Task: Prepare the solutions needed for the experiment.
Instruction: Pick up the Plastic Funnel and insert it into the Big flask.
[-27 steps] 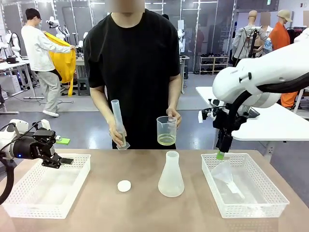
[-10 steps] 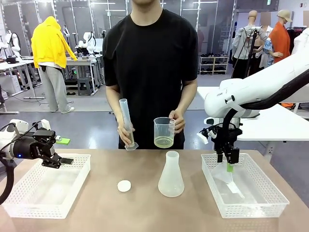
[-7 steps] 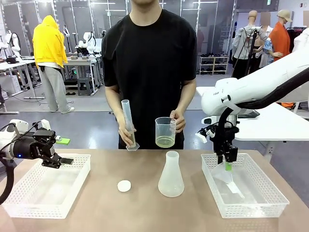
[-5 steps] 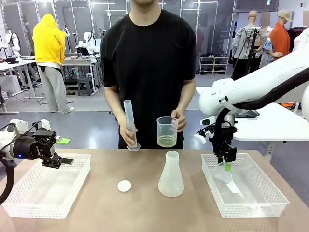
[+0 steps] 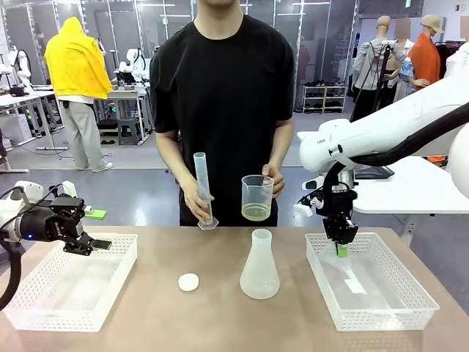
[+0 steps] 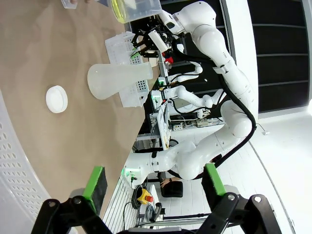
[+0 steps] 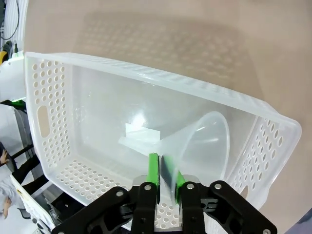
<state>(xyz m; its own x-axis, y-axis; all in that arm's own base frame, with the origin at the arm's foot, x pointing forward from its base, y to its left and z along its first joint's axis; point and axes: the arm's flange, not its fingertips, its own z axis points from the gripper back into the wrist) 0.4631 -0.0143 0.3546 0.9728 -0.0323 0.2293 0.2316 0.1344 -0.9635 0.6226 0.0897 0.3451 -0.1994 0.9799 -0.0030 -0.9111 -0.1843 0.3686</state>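
- We see the pale yellow, clear watery solution [image 5: 256, 213] low in a see-through plastic beaker [image 5: 257, 189]. A person's hand [image 5: 273, 178] holds the beaker up at the far side of the brown counter [image 5: 220, 315].
- The right arm's jaws are pinched narrow on the wall of a clear plastic funnel [image 7: 197, 146] inside a white perforated basket [image 7: 146, 80]. The solution is well apart from them, toward the counter's middle.
- The left arm's jaws stand wide, holding nothing, over another white perforated basket [image 5: 51, 325], well apart from the solution.

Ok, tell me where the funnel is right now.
In the front view, the clear funnel sits in the white basket on the robot's right side of the table, right of the conical flask, its rim pinched by the right claw.
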